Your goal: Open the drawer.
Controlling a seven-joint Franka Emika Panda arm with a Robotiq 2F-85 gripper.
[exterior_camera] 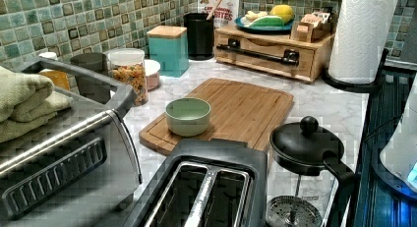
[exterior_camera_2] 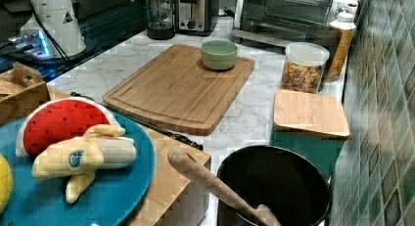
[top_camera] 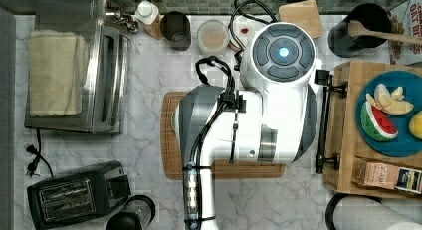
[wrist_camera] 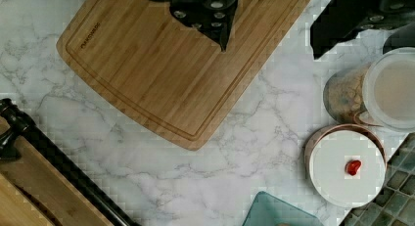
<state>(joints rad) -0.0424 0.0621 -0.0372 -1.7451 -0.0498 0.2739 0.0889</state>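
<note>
The drawer [exterior_camera: 268, 60] is a light-wood front in a low wooden box at the top view's right, and it looks shut flush. Its long black bar handle [top_camera: 324, 121] runs across the front on two brackets; the handle [wrist_camera: 63, 167] also shows in the wrist view, with the drawer front [wrist_camera: 34, 189] beside it. My gripper [wrist_camera: 276, 28] hangs above the marble counter by the cutting board's corner, well apart from the handle. Its black fingers [wrist_camera: 210, 15] stand wide apart with nothing between them. The white arm [top_camera: 278, 95] covers the middle of the top view.
A bamboo cutting board [exterior_camera: 236, 109] with a green bowl [exterior_camera: 188, 116] lies mid-counter. On the drawer box sits a blue plate [top_camera: 393, 145] of toy fruit. Jars [wrist_camera: 391, 89], a teal canister [exterior_camera: 168, 47], a black utensil pot [exterior_camera_2: 274, 187], a paper towel roll [exterior_camera: 361, 35], a toaster [top_camera: 74, 192] and a toaster oven [top_camera: 89, 70] ring the counter.
</note>
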